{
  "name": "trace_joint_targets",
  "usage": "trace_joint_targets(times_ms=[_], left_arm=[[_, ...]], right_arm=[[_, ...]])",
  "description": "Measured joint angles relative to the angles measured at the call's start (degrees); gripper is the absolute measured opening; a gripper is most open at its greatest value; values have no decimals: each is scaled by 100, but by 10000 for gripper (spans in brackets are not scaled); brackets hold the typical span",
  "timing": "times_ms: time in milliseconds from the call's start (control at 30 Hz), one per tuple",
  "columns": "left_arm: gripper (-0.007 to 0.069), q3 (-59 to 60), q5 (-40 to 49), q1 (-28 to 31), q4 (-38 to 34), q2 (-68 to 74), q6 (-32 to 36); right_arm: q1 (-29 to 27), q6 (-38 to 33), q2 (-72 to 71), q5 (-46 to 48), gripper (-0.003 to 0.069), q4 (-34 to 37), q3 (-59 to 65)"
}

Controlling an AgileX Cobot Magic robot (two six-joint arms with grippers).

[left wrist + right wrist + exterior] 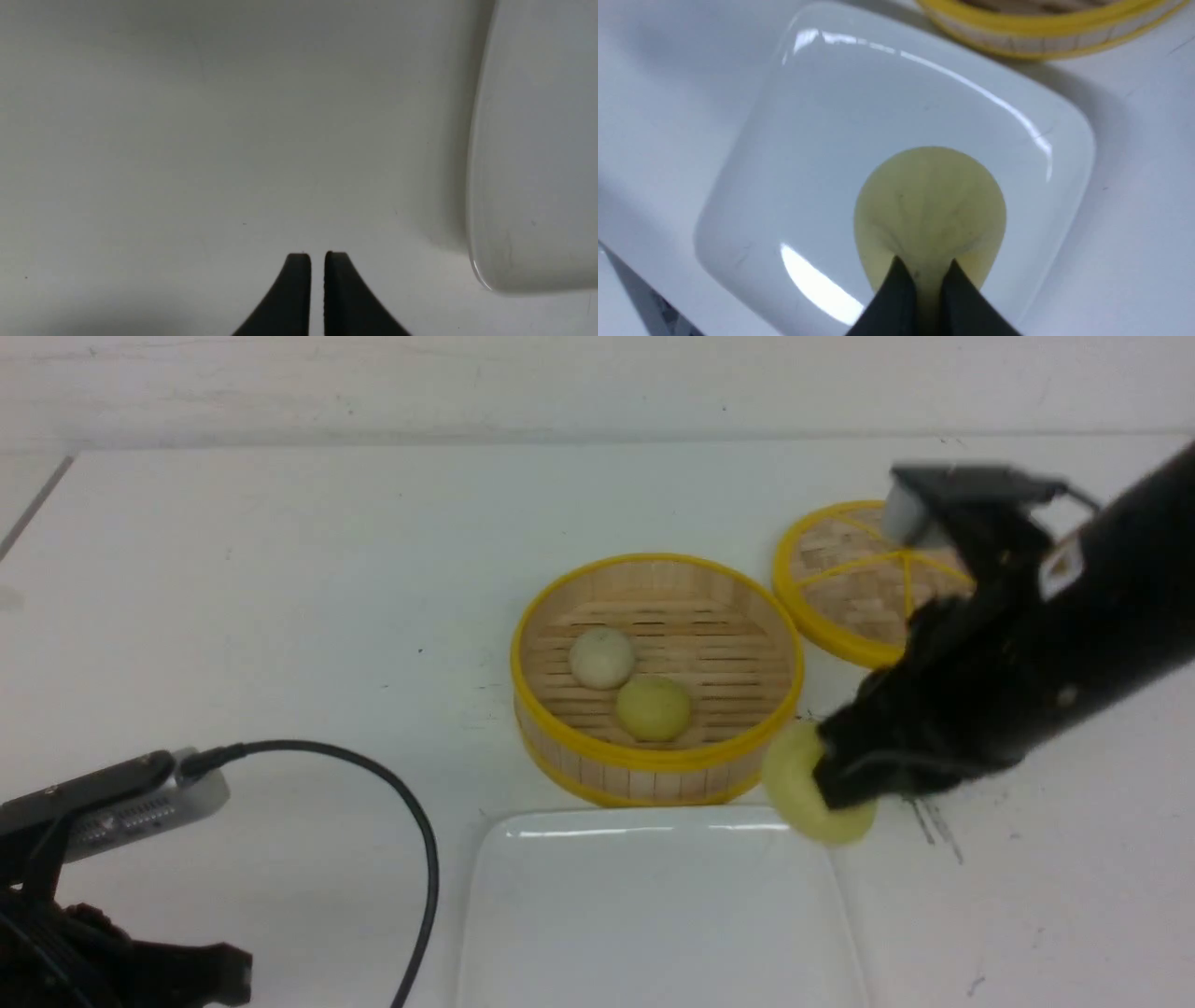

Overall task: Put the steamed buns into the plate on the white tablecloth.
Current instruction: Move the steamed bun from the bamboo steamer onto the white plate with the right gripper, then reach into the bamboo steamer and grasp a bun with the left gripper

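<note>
My right gripper (826,775) is shut on a pale yellow steamed bun (803,795), pinching its pleated top and holding it above the far right corner of the plate (653,915). In the right wrist view the bun (929,200) hangs from the gripper (926,263) over the glossy white plate (831,140). Two more steamed buns, one off-white (601,657) and one pale yellow (653,707), lie in the bamboo steamer (656,775). My left gripper (317,254) is shut on nothing, low over the white tablecloth (187,140) beside the plate's edge (532,140).
The yellow-rimmed woven lid (845,583) lies flat to the right of the steamer, partly behind my right arm. The steamer's wall (1045,32) stands just beyond the plate. My left arm's camera and black cable (411,821) sit at the near left. Dark scuffs (938,826) mark the cloth.
</note>
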Motion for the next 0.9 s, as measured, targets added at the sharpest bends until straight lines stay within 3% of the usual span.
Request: trace_joint_targets(times_ms=[67, 167, 300, 333, 433, 567, 667, 733, 867, 900], left_arm=[[74, 0, 0, 0, 0, 0, 0], [76, 0, 0, 0, 0, 0, 0], [84, 0, 5, 0, 5, 0, 0], [84, 0, 5, 0, 5, 0, 0], [92, 0, 5, 0, 0, 0, 0], [107, -255, 111, 0, -40, 0, -344], [121, -638, 151, 0, -55, 0, -439], [139, -1057, 158, 0, -104, 5, -463], [211, -2021, 317, -69, -215, 253, -470], [232, -2220, 389, -139, -215, 367, -470]], right_arm=[[197, -3, 83, -388, 69, 27, 330], [580, -10, 531, -1491, 179, -107, 1039], [713, -23, 950, -1915, 346, -289, 1119], [713, -23, 966, -1915, 356, -290, 1119], [712, -12, 1006, -1812, 522, -321, 1058], [571, 73, 687, -1187, 612, -431, 728], [447, 142, 302, -722, 611, -540, 474], [315, 229, -84, -275, 569, -731, 275], [-81, 469, -1084, 621, 360, -1361, 148], [-170, 565, -1332, 859, 279, -1531, 179]])
